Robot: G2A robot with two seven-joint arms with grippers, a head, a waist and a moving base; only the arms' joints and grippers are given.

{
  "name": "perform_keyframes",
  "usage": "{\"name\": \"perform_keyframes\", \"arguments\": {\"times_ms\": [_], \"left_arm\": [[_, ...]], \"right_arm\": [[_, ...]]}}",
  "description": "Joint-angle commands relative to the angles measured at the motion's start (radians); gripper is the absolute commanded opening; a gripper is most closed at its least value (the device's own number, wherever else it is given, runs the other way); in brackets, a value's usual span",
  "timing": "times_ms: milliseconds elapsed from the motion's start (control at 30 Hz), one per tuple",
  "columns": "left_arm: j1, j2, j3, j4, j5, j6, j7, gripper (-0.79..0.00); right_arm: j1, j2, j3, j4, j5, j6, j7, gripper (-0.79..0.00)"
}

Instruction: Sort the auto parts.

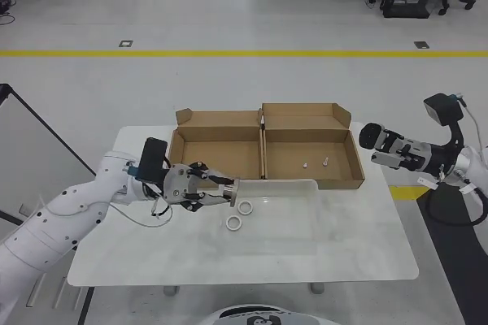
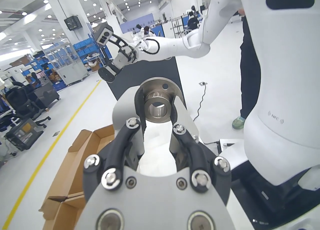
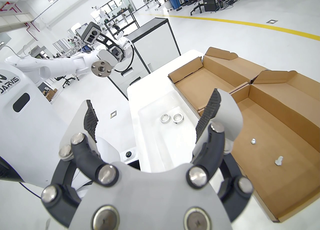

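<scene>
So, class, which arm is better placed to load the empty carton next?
Likely left: the left gripper holds the flanged bushing beside the empty carton; the right gripper is open, empty.

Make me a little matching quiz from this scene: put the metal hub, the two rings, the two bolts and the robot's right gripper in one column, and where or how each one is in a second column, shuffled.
Things:
1. metal hub
2. two rings
3. two bolts
4. right gripper

Places or states:
A. lying in a cardboard box
B. open, holding nothing
C. clamped in the left gripper
D. lying in the white tray

Pairs: 1-C, 2-D, 3-A, 4-B.
</scene>
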Motion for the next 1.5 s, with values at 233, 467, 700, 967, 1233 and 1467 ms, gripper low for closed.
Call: {"name": "perform_keyframes", "arguments": {"times_ms": [233,467,700,967,1233,1467], "left_arm": [[0.06,-0.018,-0.047,-0.096,-0.254,-0.009,-0.009,-0.785],[0.129,-0.039,-0.13,-0.161,-0.38,-0.009,-0.009,-0.785],[0.19,-0.062,-0.195,-0.235,-0.399,-0.009,-0.009,-0.785],[0.257,-0.096,-0.276,-0.272,-0.448,-0.009,-0.009,-0.785],[0.301,-0.112,-0.325,-0.261,-0.443,-0.009,-0.009,-0.785],[0.341,-0.098,-0.365,-0.206,-0.368,-0.009,-0.009,-0.785]], "right_arm": [[0.0,0.0,0.0,0.0,0.0,0.0,0.0,0.0],[0.0,0.0,0.0,0.0,0.0,0.0,0.0,0.0],[0.0,0.0,0.0,0.0,0.0,0.0,0.0,0.0],[0.0,0.0,0.0,0.0,0.0,0.0,0.0,0.0],[0.0,0.0,0.0,0.0,0.0,0.0,0.0,0.0],[0.0,0.0,0.0,0.0,0.0,0.0,0.0,0.0]]}}
